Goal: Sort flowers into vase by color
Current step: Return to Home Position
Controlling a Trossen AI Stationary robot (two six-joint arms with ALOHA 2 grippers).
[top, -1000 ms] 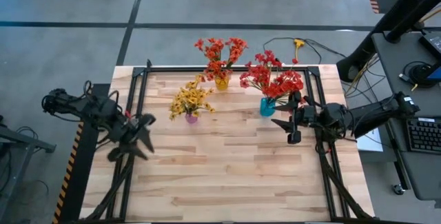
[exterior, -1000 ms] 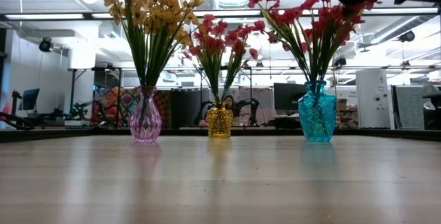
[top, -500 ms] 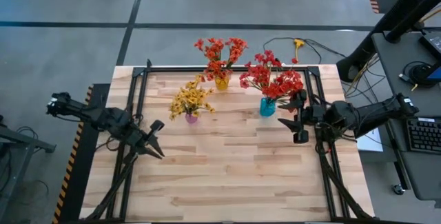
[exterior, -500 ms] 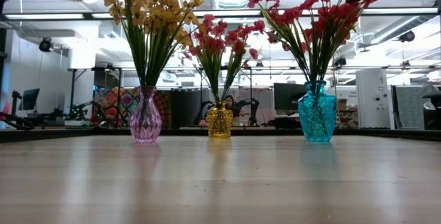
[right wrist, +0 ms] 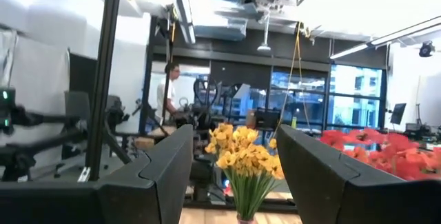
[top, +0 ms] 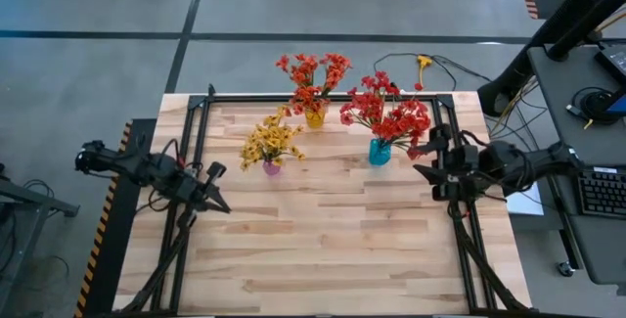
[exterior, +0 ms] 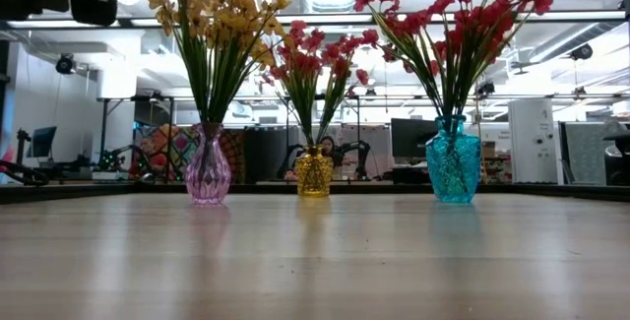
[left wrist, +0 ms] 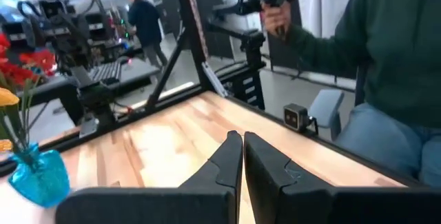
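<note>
While hovering over the left edge of table point(top: 323, 249): left gripper point(top: 211, 189), fingers point(left wrist: 220, 165) pressed together, nothing between them. To its right and further back, well apart from it: yellow flowers point(top: 271, 142) upright in purple vase point(top: 272, 167). Further back again, far from both grippers: orange flowers point(top: 311, 75) in yellow vase point(top: 314, 117). Just beside right gripper point(top: 428, 158), on the side facing the left gripper: red flowers point(top: 386, 113) in blue vase point(top: 379, 152), blossoms close to the fingertips, contact hard to judge. Right gripper raised over the table's right edge, fingers point(right wrist: 165, 162) half open, empty. Ahead of left gripper, off the table: person point(left wrist: 386, 58) in dark green top, hand point(left wrist: 274, 18) around a dark device
</note>
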